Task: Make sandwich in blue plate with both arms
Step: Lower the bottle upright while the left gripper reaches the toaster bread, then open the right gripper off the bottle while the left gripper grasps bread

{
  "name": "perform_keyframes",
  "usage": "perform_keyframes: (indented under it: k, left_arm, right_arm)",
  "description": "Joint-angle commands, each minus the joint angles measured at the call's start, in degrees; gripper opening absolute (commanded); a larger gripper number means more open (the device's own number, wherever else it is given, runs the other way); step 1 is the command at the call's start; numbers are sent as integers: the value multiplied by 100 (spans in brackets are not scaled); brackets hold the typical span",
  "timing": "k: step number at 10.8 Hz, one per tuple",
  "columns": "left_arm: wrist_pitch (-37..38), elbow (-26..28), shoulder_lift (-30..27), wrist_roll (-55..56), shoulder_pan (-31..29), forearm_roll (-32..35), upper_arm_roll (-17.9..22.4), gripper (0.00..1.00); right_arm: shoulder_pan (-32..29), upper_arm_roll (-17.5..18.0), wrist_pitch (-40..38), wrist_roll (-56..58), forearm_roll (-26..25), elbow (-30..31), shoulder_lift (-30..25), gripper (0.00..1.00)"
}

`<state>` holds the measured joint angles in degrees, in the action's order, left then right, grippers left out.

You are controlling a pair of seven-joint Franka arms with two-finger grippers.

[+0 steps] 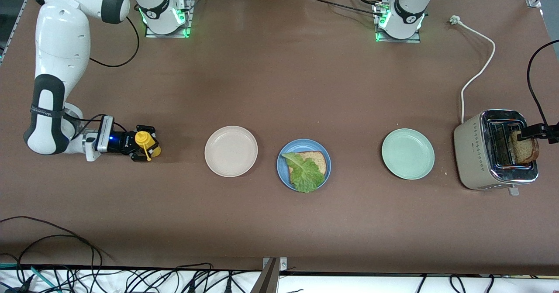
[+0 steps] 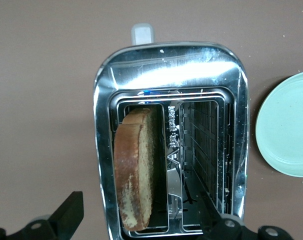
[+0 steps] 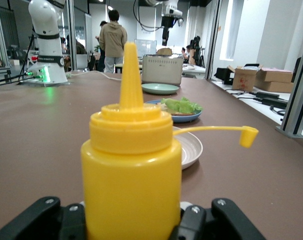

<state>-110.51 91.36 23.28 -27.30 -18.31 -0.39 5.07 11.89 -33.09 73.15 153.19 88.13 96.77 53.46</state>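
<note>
Right gripper (image 1: pixel 146 146): I see its jaws clamped on the yellow bottle (image 1: pixel 147 143), low at the worktop's (image 1: pixel 279 87) right-arm end.
Left gripper (image 1: pixel 530 132): jaws apart over the toaster's (image 1: pixel 480 153) bread slice (image 1: pixel 524 149).
Blue plate (image 1: pixel 283 170): between the other plates, holding bread (image 1: pixel 316 158) and lettuce (image 1: pixel 304 174).

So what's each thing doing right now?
Blue plate: holds one bread slice with lettuce on top.
Toaster: second slice upright in one slot, other slot empty.
Left tool: open over that slice.
Right tool: shut on yellow bottle, cap off.
Beige plate: empty.
Green plate: empty.
</note>
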Motion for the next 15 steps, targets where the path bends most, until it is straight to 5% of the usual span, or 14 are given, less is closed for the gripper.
perform_keyframes:
  k: [1, 3, 6, 10, 11, 13, 15]
  left_arm:
    - [-67, 22, 88, -161, 11, -137, 11, 97]
    - [-198, 92, 133, -170, 2, -137, 20, 93]
    - [-199, 93, 133, -257, 11, -102, 29, 68]
    - [-190, 58, 72, -610, 29, -67, 213, 19]
    - [-190, 57, 63, -610, 37, -67, 213, 9]
    - [-182, 57, 54, -610, 38, -67, 222, 0]
    - [-147, 23, -69, -575, 72, -58, 222, 0]
  right_arm:
    - [-520, 496, -240, 26, 38, -168, 86, 0]
    - [-521, 505, -476, 9, 38, -159, 191, 0]
    - [-556, 505, -784, -18, 29, -89, 358, 0]
    - [-547, 506, -794, -88, 29, -115, 402, 0]
    - [-539, 505, -776, -105, 29, -124, 385, 14]
    - [-539, 497, -794, -324, 29, -132, 376, 66]
    - [-530, 497, -785, -439, 29, -150, 367, 86]
